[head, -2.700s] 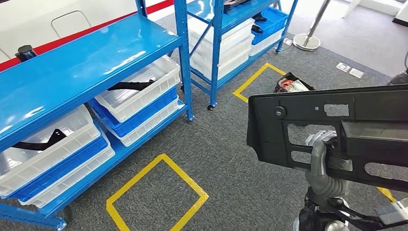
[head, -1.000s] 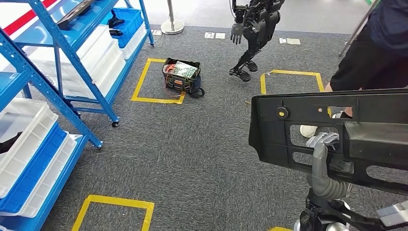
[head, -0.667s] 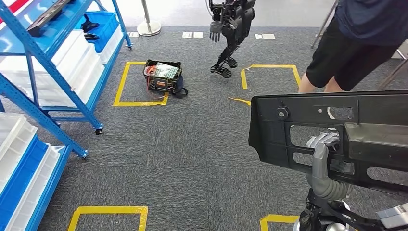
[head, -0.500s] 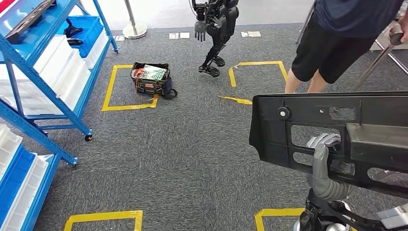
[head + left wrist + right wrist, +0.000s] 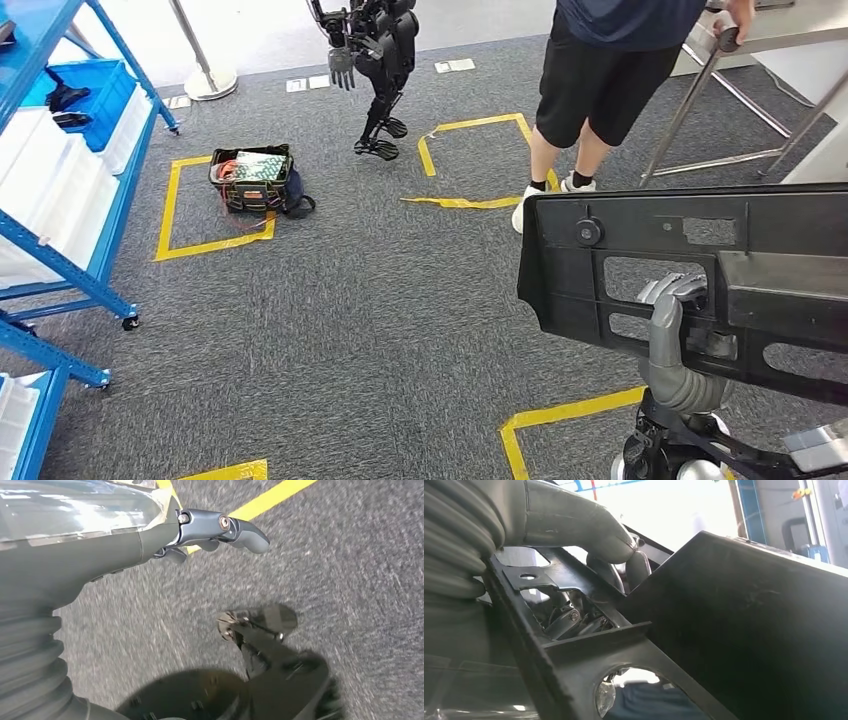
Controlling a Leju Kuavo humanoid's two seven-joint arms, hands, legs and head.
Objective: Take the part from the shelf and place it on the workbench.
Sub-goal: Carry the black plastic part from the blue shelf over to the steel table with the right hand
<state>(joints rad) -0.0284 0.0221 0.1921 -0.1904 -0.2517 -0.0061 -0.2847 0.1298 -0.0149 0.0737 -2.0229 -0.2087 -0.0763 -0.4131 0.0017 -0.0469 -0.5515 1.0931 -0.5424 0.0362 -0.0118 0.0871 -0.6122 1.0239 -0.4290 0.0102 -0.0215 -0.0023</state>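
My left hand over grey carpet and yellow tape

My left hand (image 5: pixel 200 527) enters from the left edge and takes the upper left of the frame: the grey ribbed cover at the lower left, a smooth shiny cover above it, and the dark fingers (image 5: pixel 245 530) reaching toward the upper middle. I see nothing between the fingers, which bend a little. Behind them a yellow tape line (image 5: pixel 272 495) runs to the top edge over the grey carpet (image 5: pixel 360 580), which looks blurred.
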